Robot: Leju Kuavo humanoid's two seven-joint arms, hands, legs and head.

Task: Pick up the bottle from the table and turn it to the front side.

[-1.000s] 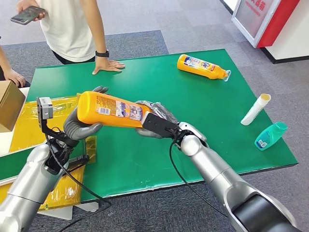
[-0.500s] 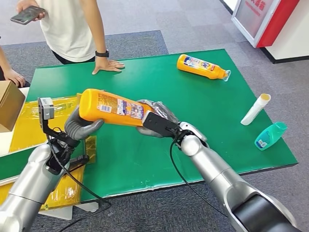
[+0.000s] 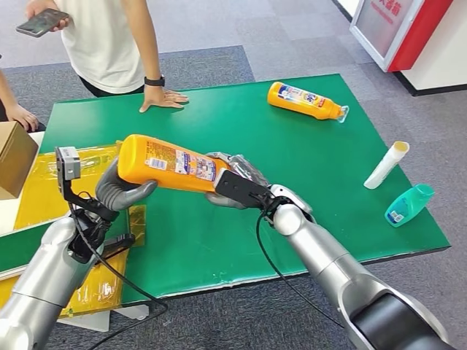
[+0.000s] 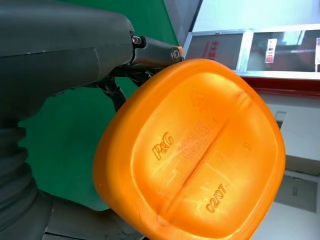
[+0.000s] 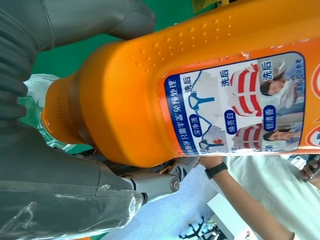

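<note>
**A:** Holding the orange bottle up in the middle left of the head view, lying almost level above the green table. Right hand wrapped round the neck end, fingers closed on it. Left hand cupped under the base end, thumb and fingers curled against the underside, so gripping too.

**B:** Same from the wrist cams? Any writing worth noting?

**A:** Yep. Left wrist view looks straight at the bottle's bottom: embossed "P&G" and "02/07", plus a line of small raised text, too faint to read. Right wrist view shows the label: blue-edged panel, Chinese characters, little pictures of shirts and people. Barcode sticker near the base in the head view.

**B:** Other stuff on the table?

**A:** Second orange bottle lying upper right, white tube and teal bottle at the right edge. Person's hand flat on the far edge, phone upper left.
</note>
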